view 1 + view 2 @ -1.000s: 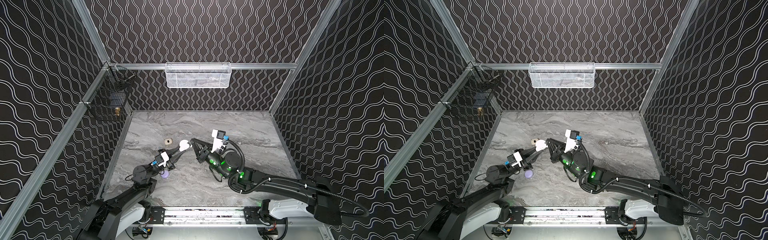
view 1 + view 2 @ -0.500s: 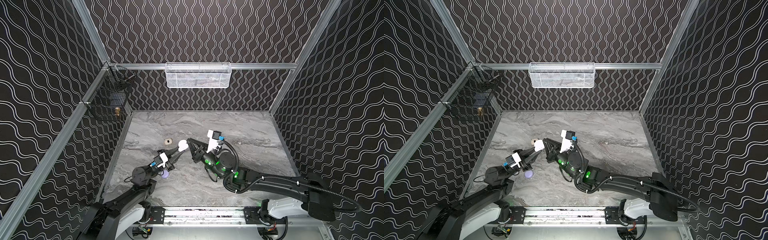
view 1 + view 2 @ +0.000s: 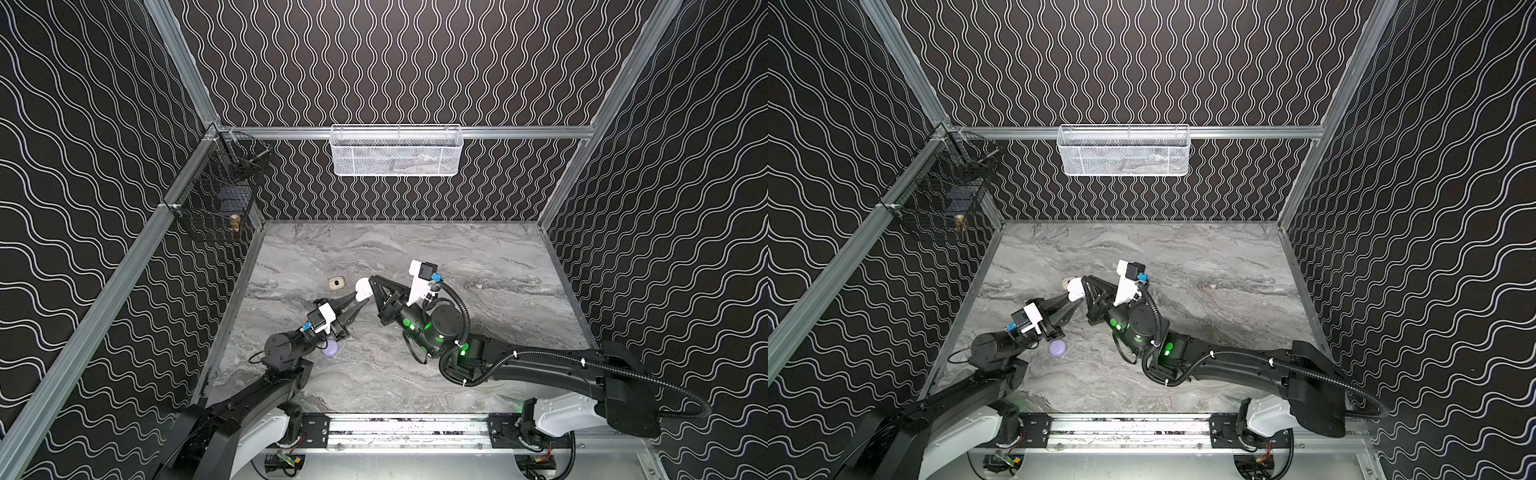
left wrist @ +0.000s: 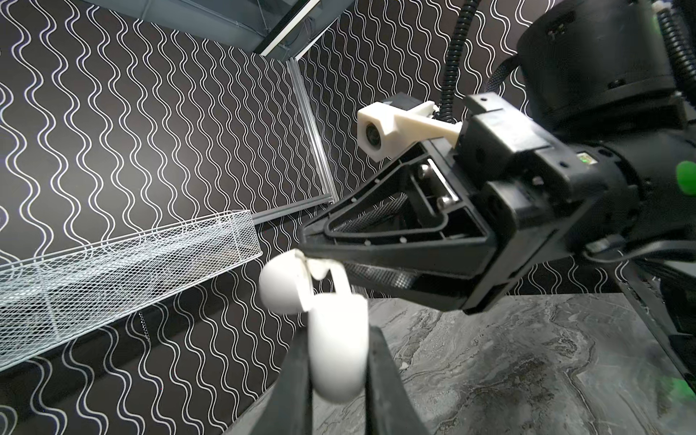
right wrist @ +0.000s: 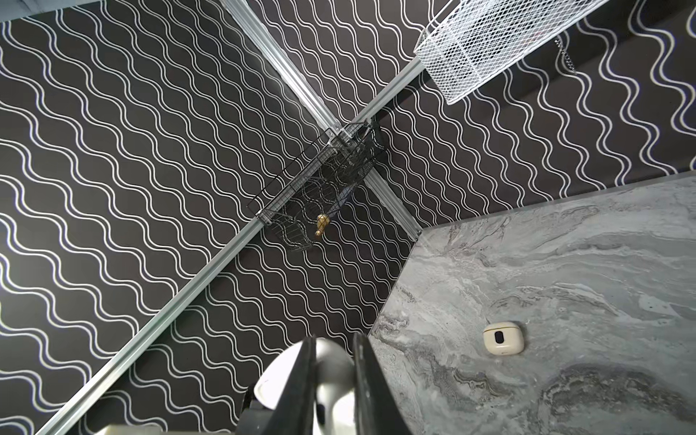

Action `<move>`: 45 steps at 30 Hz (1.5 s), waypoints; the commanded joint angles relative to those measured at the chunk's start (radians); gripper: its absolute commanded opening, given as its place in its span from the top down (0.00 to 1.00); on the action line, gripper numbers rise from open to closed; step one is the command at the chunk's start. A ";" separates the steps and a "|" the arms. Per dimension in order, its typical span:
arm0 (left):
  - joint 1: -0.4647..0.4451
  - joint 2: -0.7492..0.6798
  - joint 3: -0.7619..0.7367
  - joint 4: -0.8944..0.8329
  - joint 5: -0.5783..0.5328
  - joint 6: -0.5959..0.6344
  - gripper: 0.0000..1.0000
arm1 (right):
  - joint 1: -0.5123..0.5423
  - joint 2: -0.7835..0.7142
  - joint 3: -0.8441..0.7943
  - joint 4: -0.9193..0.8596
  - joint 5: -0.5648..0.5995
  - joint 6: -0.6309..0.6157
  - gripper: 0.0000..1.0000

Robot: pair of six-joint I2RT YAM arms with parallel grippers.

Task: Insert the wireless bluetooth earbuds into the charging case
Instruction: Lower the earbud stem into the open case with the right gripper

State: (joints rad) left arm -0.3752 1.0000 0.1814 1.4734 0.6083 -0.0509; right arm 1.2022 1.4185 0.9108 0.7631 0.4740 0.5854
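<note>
Three cases: white case [image 4: 339, 350] held up off the table [image 3: 498, 291], lid [image 4: 282, 286] swung open. Cream case [image 5: 504, 338] lying flat on the table behind and left of the meeting grippers. Lilac case [image 3: 1057, 348] on the table just beside the left arm, partly hidden under it in a top view. One earbud [image 4: 322, 269] in sight, white, right at the open mouth of the white case, between lid and body; seated or not, cannot tell. Two baskets on the walls: white mesh basket [image 3: 397, 151] on the back rail, black wire basket [image 3: 216, 199] in the back-left corner. Two arms. Left arm: reaching from the front-left base forward and toward the middle, forearm low, left gripper [image 3: 358, 296] tilted upward, clenched on the body of the white case from both sides. Right arm: stretched from the front-right base across to the left, elbow low over the table, wrist lifted, green lights on. Right gripper [image 3: 372, 280] aimed left and back, tip to tip with the left one, nearly closed, pinching the earbud. Both grippers left of the table's middle in both top views, well apart from either basket.
</note>
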 commanded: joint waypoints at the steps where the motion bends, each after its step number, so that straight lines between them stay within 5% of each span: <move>1: -0.001 -0.006 -0.001 0.018 -0.023 -0.004 1.00 | 0.003 0.015 0.010 0.050 0.031 -0.015 0.91; 45: 0.000 -0.017 0.063 -0.202 -0.117 0.026 1.00 | 0.032 0.040 0.026 -0.068 0.118 -0.032 0.92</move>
State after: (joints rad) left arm -0.3779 0.9813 0.2298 1.2797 0.5659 -0.0284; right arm 1.2274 1.4544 0.9295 0.7322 0.6144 0.5587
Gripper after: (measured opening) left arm 0.178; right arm 0.172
